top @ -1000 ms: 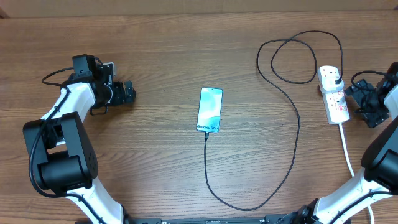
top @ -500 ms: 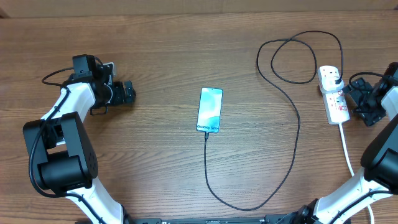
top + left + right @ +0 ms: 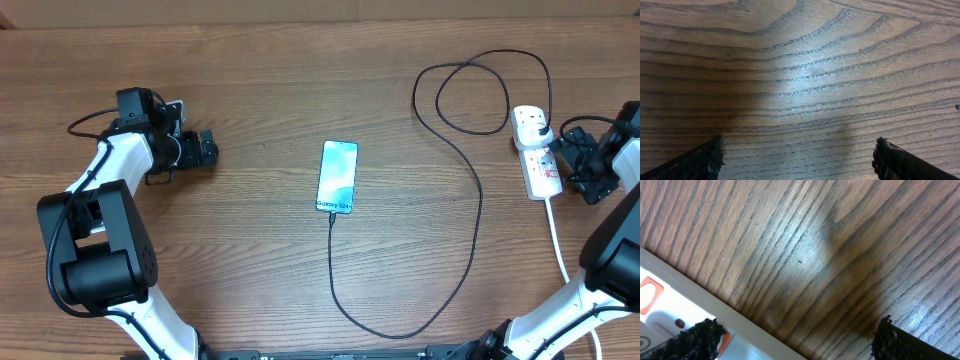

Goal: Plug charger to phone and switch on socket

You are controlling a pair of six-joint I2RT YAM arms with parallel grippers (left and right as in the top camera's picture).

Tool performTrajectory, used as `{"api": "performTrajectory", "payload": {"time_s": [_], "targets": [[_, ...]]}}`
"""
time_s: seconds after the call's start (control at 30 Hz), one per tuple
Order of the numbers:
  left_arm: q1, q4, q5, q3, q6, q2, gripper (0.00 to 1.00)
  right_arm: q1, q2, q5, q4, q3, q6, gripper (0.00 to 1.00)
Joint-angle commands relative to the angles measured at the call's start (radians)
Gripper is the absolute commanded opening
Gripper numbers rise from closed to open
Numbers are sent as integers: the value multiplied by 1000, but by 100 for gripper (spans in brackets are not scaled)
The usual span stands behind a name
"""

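At the table's right edge, the right gripper (image 3: pixel 572 165) has crept a little closer to the socket (image 3: pixel 535 150) than it was a second ago, and now sits just beside the strip's long side. Its fingers (image 3: pixel 697 337) stand wide apart with nothing between them; the wrist view shows the white strip and an orange-red switch mark under one fingertip.

Nothing else has moved. The phone (image 3: pixel 338 176) lies face up mid-table, its screen lit. The charger (image 3: pixel 478 215) runs from the phone's near short edge (whether the tip is fully seated cannot be told) in a wide curve and a loop to its white plug in the socket's far end. The thick white cord (image 3: pixel 558 240) trails toward the near edge.

The left gripper (image 3: pixel 212 149) rests far left, well apart from the phone, jaws spread over bare table (image 3: pixel 805 75).
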Motion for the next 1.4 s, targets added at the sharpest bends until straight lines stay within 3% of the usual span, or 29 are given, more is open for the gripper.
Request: {"api": "performTrajectory", "payload": {"time_s": [0.0,1.37], "targets": [[2,0,-6,3,-12,-23,100,32,5,-7,-12,-7,-9,100],[2,0,-6,3,-12,-23,100,55,5,-6,-84,-7,-9,100]]}}
